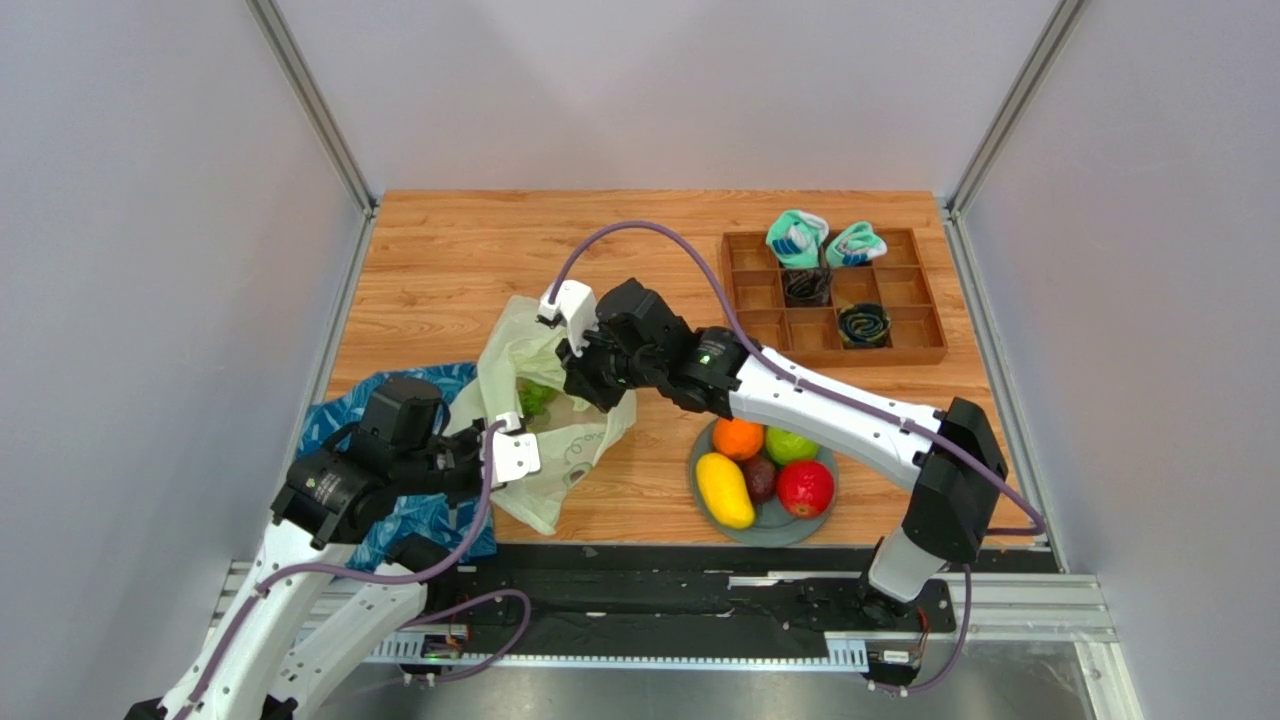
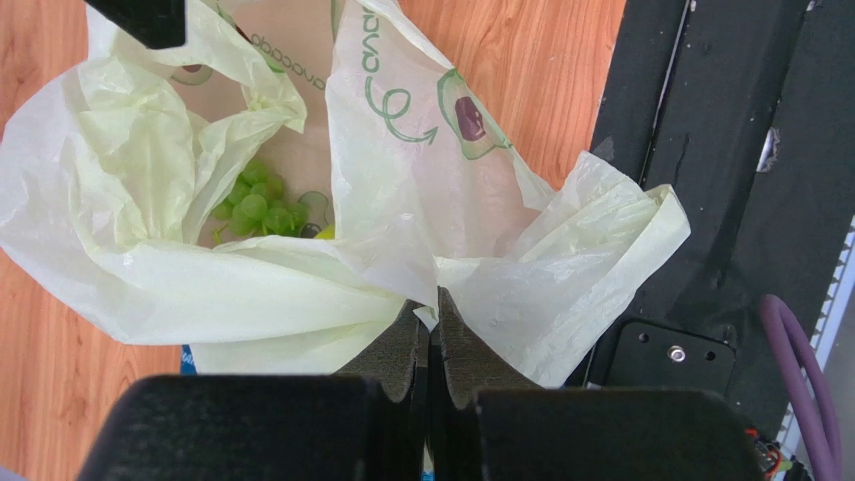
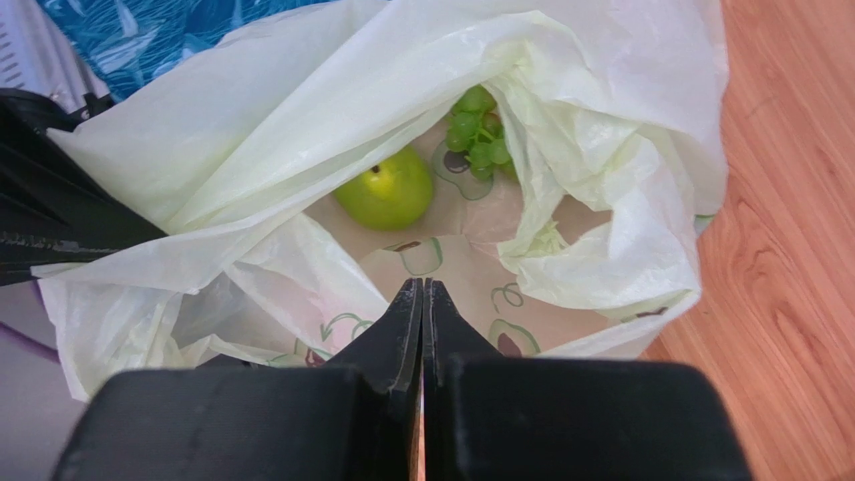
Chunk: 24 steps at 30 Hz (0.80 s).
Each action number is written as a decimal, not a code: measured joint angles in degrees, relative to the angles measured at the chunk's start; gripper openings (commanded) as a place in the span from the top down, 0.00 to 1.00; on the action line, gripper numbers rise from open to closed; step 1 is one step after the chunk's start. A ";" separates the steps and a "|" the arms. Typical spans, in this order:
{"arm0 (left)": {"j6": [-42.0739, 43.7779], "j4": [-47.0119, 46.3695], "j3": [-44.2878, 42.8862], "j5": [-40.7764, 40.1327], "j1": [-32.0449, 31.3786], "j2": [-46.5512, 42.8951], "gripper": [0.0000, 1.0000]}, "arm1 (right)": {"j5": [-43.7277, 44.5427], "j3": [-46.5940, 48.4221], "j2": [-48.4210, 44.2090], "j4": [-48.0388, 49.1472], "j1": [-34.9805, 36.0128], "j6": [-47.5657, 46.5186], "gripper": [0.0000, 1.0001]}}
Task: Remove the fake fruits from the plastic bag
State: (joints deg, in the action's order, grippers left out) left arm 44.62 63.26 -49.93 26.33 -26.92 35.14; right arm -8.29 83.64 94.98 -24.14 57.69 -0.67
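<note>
Five fake fruits lie on the grey plate (image 1: 781, 528) near the table's near edge, right of centre: orange (image 1: 736, 437), green apple (image 1: 792, 444), a dark brown-purple one (image 1: 760, 477), red apple (image 1: 807, 488) and yellow mango (image 1: 724, 491). Two are not out yet. The green pear (image 3: 384, 190) and the grape bunch (image 3: 480, 135) lie inside the plastic bag (image 1: 529, 348), which sits left of centre, partly over a blue leaf-patterned bag (image 1: 428, 518) by the left edge.

The left hand (image 2: 432, 306) has its fingers clamped on the bag's near lip. The right hand (image 3: 422, 291) reaches in from the other side with its fingers pressed together, and from where I stand it seems to be holding nothing. Held at one point like this, the mouth gapes wide enough to show both fruits. I'd guess the right hand need only open and reach in for the pear.
</note>
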 measured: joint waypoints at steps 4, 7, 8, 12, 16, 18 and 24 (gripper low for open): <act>-0.44 1.57 -1.64 0.81 0.00 -0.26 1.00 | -1.51 -0.87 0.81 0.52 0.44 0.46 1.00; -0.37 3.10 -2.97 1.77 0.00 -0.50 1.00 | -0.42 -0.85 4.50 1.46 0.63 1.95 0.95; -0.22 3.54 -3.08 1.95 0.00 -0.50 1.00 | 0.63 -0.22 6.25 1.29 0.63 2.89 0.88; 1.01 6.80 -3.10 1.79 0.00 -0.83 1.00 | 3.63 5.42 15.47 1.73 0.59 7.21 0.45; 2.32 10.49 -3.15 1.57 0.00 -2.58 1.00 | 2.93 8.74 22.40 2.69 0.96 11.26 0.20; 3.04 11.87 -3.41 1.64 0.00 -3.93 1.00 | 4.04 8.81 23.80 2.58 1.81 12.98 0.17; 5.25 13.09 -4.94 2.10 0.00 -7.67 1.00 | 14.36 14.84 28.24 1.79 5.64 18.40 0.15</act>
State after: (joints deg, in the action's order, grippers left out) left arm 49.87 76.36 -54.87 28.42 -26.92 27.46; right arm 6.07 98.48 123.22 -22.35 63.33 17.74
